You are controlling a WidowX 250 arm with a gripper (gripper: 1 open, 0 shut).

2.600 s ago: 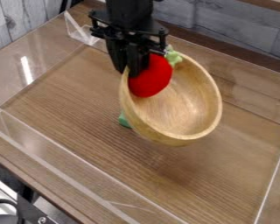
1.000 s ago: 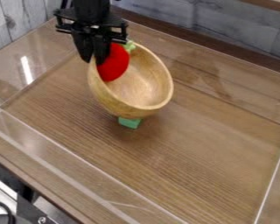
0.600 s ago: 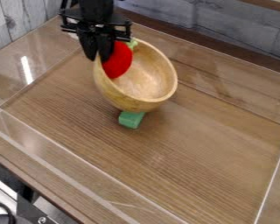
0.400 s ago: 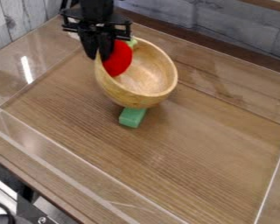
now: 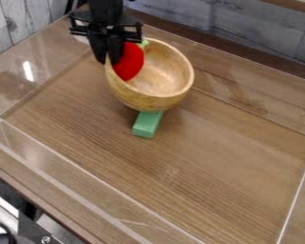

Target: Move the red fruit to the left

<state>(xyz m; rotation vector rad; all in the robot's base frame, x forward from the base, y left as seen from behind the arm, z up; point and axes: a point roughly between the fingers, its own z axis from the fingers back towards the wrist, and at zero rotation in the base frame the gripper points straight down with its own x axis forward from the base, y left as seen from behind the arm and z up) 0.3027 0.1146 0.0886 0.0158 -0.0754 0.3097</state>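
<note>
1. One hand (image 5: 114, 59); I can't tell how open it is or what it holds.
2. One red fruit (image 5: 129, 63) at the left side of one wooden bowl (image 5: 159, 81).
3. One green block (image 5: 148, 124) beside the bowl.

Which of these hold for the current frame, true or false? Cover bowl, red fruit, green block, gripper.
1. The wooden bowl is upside down over the red fruit. False: its opening shows, fruit at its left side.
2. The green block shows past the bowl's near edge. True.
3. The gripper is at the bowl's right side. False: it is at the left side.
4. The red fruit is right beside the gripper. True.
</note>
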